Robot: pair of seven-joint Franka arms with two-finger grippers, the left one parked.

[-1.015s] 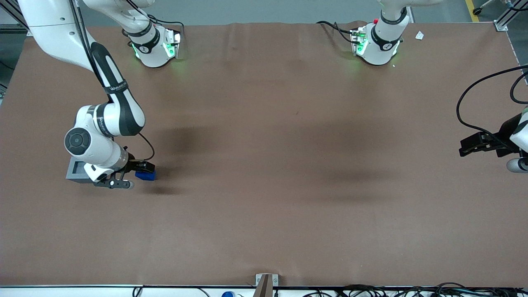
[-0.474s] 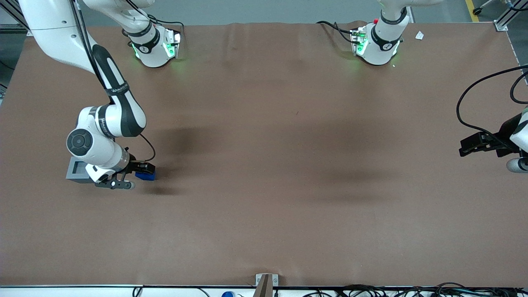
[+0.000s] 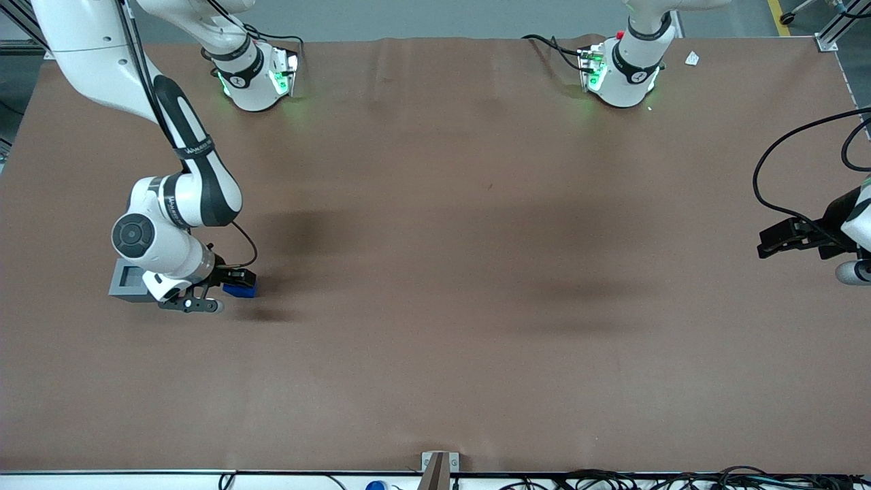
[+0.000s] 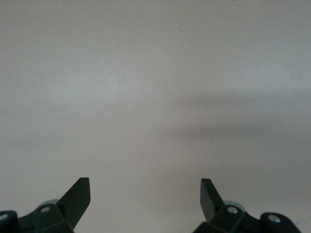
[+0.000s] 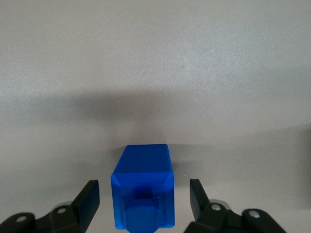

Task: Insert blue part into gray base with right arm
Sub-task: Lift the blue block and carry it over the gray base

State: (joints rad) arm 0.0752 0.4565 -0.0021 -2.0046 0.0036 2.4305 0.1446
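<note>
The blue part point(image 3: 240, 290) lies on the brown table near the working arm's end. In the right wrist view the blue part point(image 5: 143, 191) lies between my two black fingers, its raised stub pointing toward the camera, with a gap on each side. My right gripper point(image 3: 231, 284) is low over it, open, and not touching it; it also shows in the right wrist view point(image 5: 144, 194). The gray base point(image 3: 128, 280) with its square recess stands on the table right beside my wrist, partly hidden by the arm.
The brown table cover point(image 3: 476, 272) stretches wide toward the parked arm's end. Two arm bases point(image 3: 255, 75) point(image 3: 622, 71) with green lights stand far from the front camera. A metal bracket point(image 3: 439, 466) sits at the table's near edge.
My right arm has stayed almost in place over the blue part. The blue part and gray base have not moved.
</note>
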